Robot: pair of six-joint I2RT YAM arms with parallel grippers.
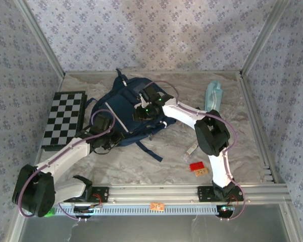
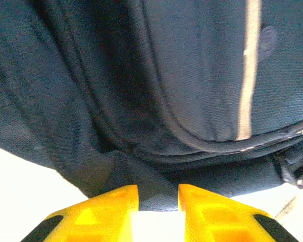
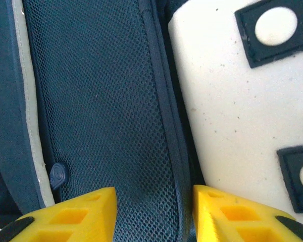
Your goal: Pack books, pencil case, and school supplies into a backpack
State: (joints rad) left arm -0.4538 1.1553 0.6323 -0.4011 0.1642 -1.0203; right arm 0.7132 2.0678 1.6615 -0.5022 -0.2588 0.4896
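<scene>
L gripper (image 2: 158, 189) is pinching a backpack (image 1: 123, 113) fold; R gripper (image 3: 154, 191) grip: can't tell; pencil case (image 1: 213, 96) at pack's 3 o'clock & school supplies (image 1: 191, 150) at 4 are lying unpacked.

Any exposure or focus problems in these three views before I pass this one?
Top view: even light, no glare, the backpack reads clearly. Left wrist view: the table is blown out to plain white, and the backpack fabric looks soft from closeness. Right wrist view: the mesh is sharp, and the white patch is bright but its specks show.
</scene>
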